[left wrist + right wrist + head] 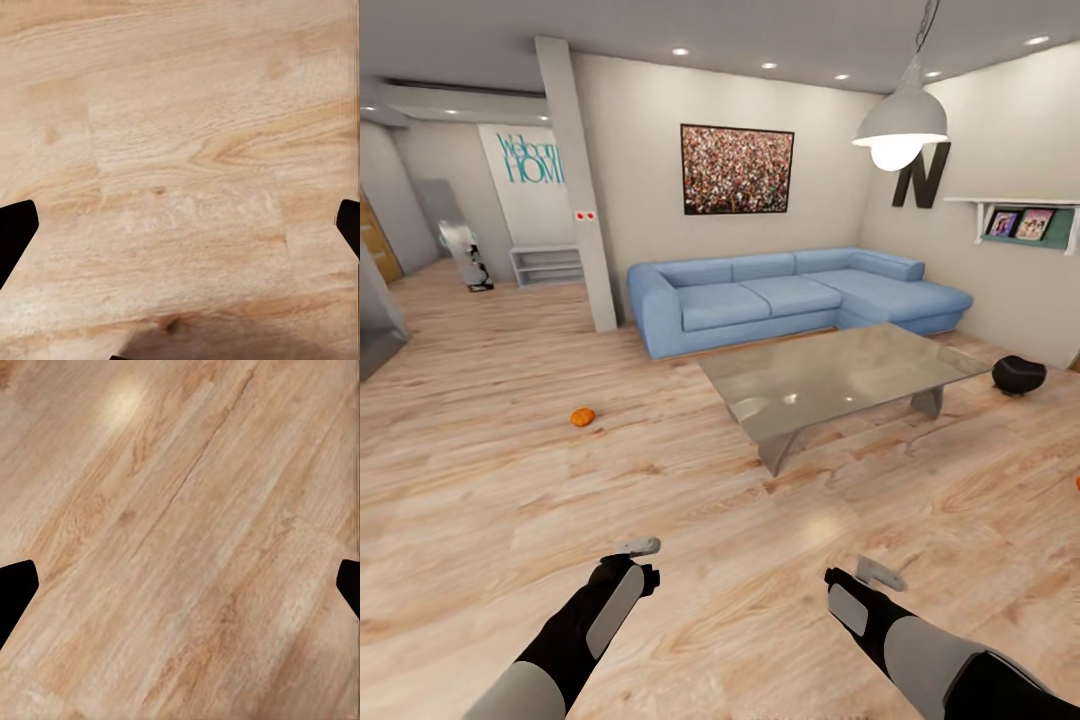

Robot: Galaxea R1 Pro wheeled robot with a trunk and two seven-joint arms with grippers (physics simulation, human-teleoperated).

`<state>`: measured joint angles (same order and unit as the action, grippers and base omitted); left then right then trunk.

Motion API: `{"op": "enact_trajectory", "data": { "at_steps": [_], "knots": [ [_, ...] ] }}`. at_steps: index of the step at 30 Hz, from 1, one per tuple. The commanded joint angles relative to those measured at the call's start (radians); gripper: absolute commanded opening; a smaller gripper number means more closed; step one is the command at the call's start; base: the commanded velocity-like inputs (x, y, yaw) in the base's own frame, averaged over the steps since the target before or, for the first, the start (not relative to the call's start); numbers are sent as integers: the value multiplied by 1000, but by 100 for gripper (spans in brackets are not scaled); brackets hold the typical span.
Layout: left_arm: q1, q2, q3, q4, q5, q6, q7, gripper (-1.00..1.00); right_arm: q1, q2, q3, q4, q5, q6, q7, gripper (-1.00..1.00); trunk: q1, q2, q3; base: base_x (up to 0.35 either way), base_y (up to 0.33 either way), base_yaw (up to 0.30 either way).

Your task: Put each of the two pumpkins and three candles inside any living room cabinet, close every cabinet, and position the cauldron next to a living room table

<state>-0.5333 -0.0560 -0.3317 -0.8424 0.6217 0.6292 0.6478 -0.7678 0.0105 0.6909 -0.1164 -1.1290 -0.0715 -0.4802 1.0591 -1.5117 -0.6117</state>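
Left gripper [638, 547] and right gripper [880, 573] held low over wood floor [510, 470] — fingers spread wide in wrist views, nothing held. Pumpkin [582, 416] on floor, well left of table [840, 375]. Cauldron [1018, 374] on floor near table's right end, apart. Blue sofa [790, 295] behind table.

The living room is seen from the head camera, set high and tilted forward and down: the sofa [790, 295] lies at centre, the glossy surface [840, 375] right of centre, and both arms rise from the bottom edge. The wood floor [660, 470] is looked down on from close range by each wrist camera, with dark fingertips [15, 232] [15, 589] at the frame's side edges. Only the floor is shared by all three views.
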Motion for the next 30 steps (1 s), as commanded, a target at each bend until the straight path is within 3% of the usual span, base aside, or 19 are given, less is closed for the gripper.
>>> {"op": "enact_trajectory", "data": {
  "at_steps": [1,30],
  "knots": [
    [-1,1,-3,-1,10,1,10,100,-1,0,7,0,-11,-5,-3,100,0,-1,-2,0,0,-251],
    [-1,1,-3,-2,10,1,11,100,-1,0,7,0,-11,-5,-3,100,0,-1,-16,0,0,-256]
  ]
}}
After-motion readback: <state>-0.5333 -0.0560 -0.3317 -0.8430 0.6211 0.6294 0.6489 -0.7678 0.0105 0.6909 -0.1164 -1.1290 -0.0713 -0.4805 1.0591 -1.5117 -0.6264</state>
